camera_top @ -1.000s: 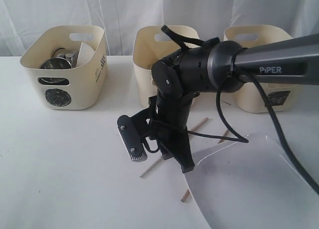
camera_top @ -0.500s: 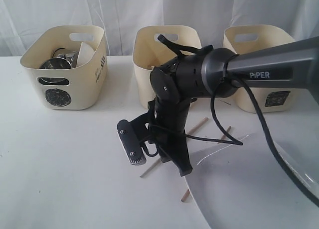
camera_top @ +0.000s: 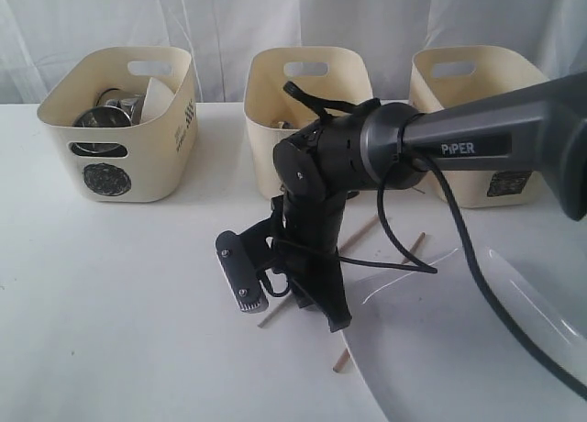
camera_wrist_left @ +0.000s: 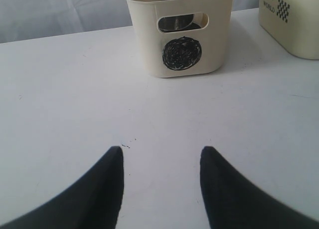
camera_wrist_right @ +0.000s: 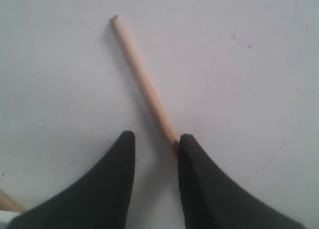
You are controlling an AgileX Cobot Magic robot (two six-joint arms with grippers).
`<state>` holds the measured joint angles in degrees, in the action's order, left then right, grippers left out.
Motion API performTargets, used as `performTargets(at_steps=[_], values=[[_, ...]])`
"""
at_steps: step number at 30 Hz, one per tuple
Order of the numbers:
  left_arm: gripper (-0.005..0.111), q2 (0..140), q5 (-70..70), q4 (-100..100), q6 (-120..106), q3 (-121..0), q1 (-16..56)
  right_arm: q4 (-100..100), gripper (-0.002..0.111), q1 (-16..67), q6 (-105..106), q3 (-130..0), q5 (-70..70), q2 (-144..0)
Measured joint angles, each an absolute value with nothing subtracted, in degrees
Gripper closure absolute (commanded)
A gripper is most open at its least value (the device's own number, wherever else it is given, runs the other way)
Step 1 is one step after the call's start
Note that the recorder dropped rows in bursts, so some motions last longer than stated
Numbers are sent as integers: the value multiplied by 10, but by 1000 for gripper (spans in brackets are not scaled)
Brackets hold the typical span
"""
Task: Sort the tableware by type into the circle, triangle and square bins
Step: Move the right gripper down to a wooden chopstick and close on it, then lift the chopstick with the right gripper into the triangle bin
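Two wooden chopsticks lie apart on the white table, one (camera_top: 367,227) (camera_wrist_right: 142,79) running under my right gripper and the other (camera_top: 415,248) beside the large white plate (camera_top: 459,349). My right gripper (camera_top: 332,314) (camera_wrist_right: 155,139) points down at the table, open with a narrow gap; the chopstick's end touches one fingertip (camera_wrist_right: 187,142) and passes beneath it. The circle bin (camera_top: 119,119) (camera_wrist_left: 179,35) holds steel mugs and bowls. The arm hides the middle bin's (camera_top: 307,83) mark. The square bin (camera_top: 481,138) stands at the right. My left gripper (camera_wrist_left: 162,159) is open over bare table.
Another cream bin's corner (camera_wrist_left: 294,20) shows beside the circle bin in the left wrist view. A white curtain hangs behind the bins. The right arm and its cable (camera_top: 459,248) cross over the plate.
The right arm has sunk lower, bringing its fingers down onto the chopstick. The bins and the chopsticks have not moved.
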<state>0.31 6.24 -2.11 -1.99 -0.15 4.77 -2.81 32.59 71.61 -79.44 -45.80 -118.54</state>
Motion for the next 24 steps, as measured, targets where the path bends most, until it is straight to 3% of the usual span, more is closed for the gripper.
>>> performTargets(at_steps=[4,8,24], values=[[54,3,62,-21,-20,-2,48,-24,85,326,716,-796,-455,-1187],[54,3,62,-21,-20,-2,48,-15,108,326,716,-796,-458,-1189],[54,3,62,-21,-20,-2,48,92,108,333,692,-857,-425,-1174]])
